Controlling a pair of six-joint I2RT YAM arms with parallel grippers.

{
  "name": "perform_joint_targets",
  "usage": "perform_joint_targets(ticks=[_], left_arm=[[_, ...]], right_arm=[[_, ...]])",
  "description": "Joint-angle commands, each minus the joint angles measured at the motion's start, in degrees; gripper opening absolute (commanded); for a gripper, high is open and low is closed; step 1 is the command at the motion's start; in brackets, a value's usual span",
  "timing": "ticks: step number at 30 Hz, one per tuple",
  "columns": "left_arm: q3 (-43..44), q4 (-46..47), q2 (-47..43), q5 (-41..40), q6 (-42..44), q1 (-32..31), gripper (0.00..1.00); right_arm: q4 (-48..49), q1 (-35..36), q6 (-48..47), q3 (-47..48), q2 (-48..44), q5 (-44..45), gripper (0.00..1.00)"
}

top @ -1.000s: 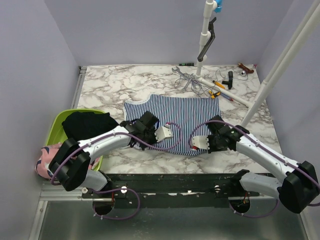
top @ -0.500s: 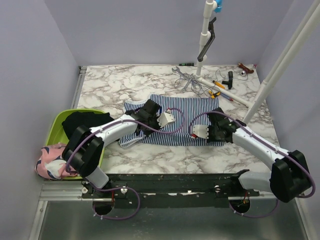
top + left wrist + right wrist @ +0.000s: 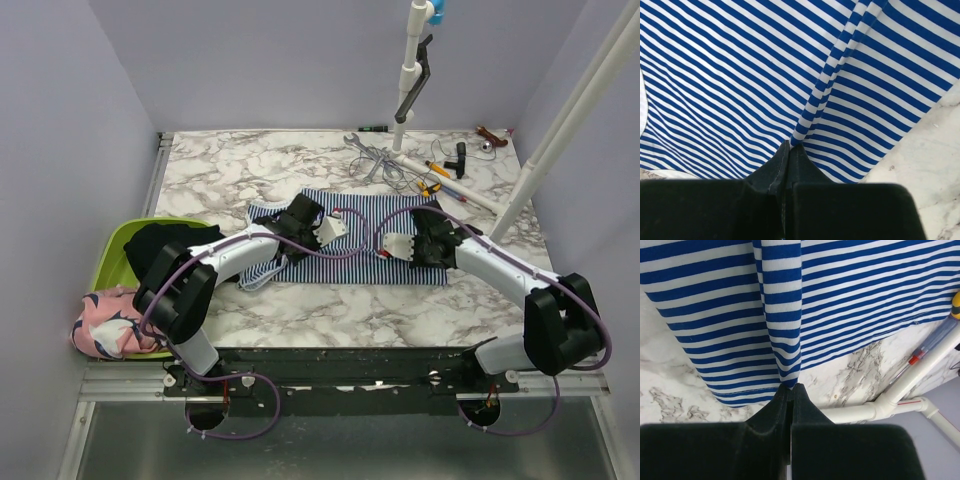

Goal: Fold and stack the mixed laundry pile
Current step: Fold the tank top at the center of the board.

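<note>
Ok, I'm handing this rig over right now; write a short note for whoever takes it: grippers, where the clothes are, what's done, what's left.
Left gripper: shut, pinching the striped shirt.
Right gripper: shut, pinching the same shirt at its edge.
The shirt lies on the table between the arms. Black garment: in the green basin. Pink garment: at the basin's near end.
Done: nothing stacked.
Left: finish folding the shirt, fold the other two, stack all.

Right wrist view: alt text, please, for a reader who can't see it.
The right gripper, shut, pinches a ridge of the striped garment lying on the marble table. Beyond its hem lie white pipes.
</note>
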Motion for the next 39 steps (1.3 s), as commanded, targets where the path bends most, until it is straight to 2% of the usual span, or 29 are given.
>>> perform_joint_targets(ticks=[1,8,10,11,12,15,17,21,23,27,30,32,35,39], left_arm=[[1.7,2.3,0.8,-3.4,0.6,0.5,0.00],[1.9,2.5,2.2,-3.7,1.1,0.7,0.00],[2.0,2.6,2.4,-3.8,1.2,0.7,0.03],[2.2,2.6,2.6,-4.0,1.3,0.8,0.07],[2.7,2.5,2.8,-4.3,1.3,0.8,0.16],[4.1,2.4,2.8,-5.3,1.2,1.2,0.54],[5.5,1.7,1.7,-5.2,0.9,1.9,0.64],[7.9,-2.5,-3.2,-1.9,0.9,4.3,0.69],[7.8,-5.2,-6.5,0.8,2.3,5.3,0.69],[3.3,-12.7,-13.6,5.3,5.0,7.6,0.69],[-4.4,-15.6,-19.2,4.9,5.8,8.4,0.65],[-9.7,-16.0,-22.5,3.6,5.8,8.4,0.63],[-15.2,-15.7,-24.1,0.6,5.3,8.6,0.59],[-19.1,-12.1,-22.7,-3.6,5.3,9.2,0.59]], right_arm=[[1.8,-0.7,-1.1,2.6,1.5,1.9,0.00],[2.9,-1.2,-1.1,3.7,4.4,1.0,0.01],[3.5,-1.2,-1.4,3.2,4.5,1.8,0.02],[4.3,-1.3,-1.3,2.7,4.4,2.5,0.08],[5.8,-1.3,-1.0,2.2,4.4,3.1,0.16],[11.3,-1.8,1.3,0.8,4.0,5.0,0.55],[13.6,-1.9,3.5,1.3,3.3,5.0,0.66],[16.5,-1.8,14.7,7.7,1.5,0.8,0.78],[16.4,-1.7,25.2,13.4,1.4,-3.6,0.80],[13.5,-1.7,52.4,24.5,3.8,-12.0,0.84],[13.0,-1.5,69.2,23.6,4.2,-17.9,0.73],[18.7,-0.6,75.4,17.3,1.9,-19.2,0.69],[26.2,0.6,80.4,6.7,-2.2,-16.2,0.67],[27.0,1.8,83.2,0.8,-2.3,-13.6,0.63]])
